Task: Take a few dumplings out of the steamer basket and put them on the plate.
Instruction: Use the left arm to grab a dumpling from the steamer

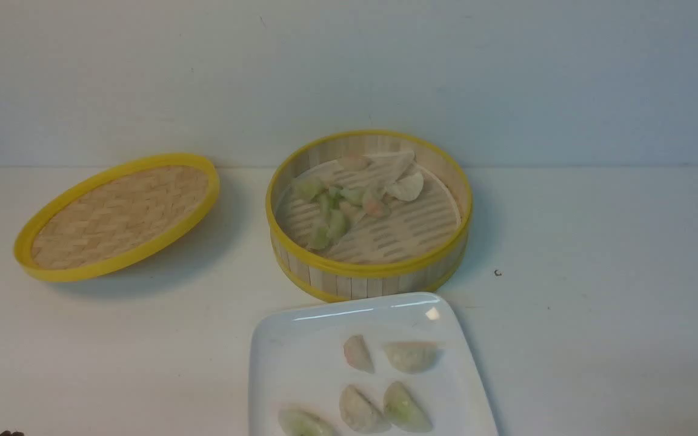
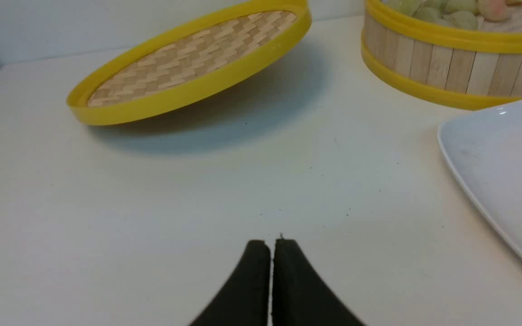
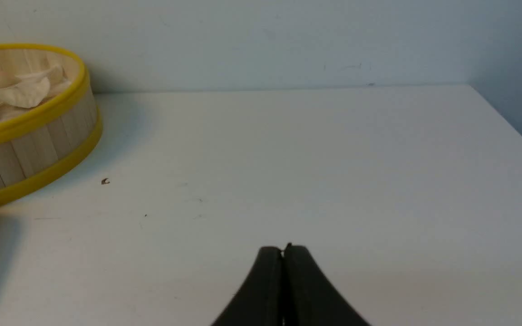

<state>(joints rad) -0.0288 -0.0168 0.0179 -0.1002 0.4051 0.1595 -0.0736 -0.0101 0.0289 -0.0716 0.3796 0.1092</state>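
Five pale dumplings (image 1: 411,356) lie on the shiny white plate (image 1: 288,363), near the round bamboo steamer basket (image 1: 349,281) holding more. The black left claw (image 2: 271,244) and right claw (image 3: 282,251) are pinched together, empty.

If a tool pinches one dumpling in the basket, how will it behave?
Probably soft: the dumplings look thin and translucent. Perhaps slippery, as the skins look smooth. They lie heaped, touching, in the basket, so neighbours may shift.
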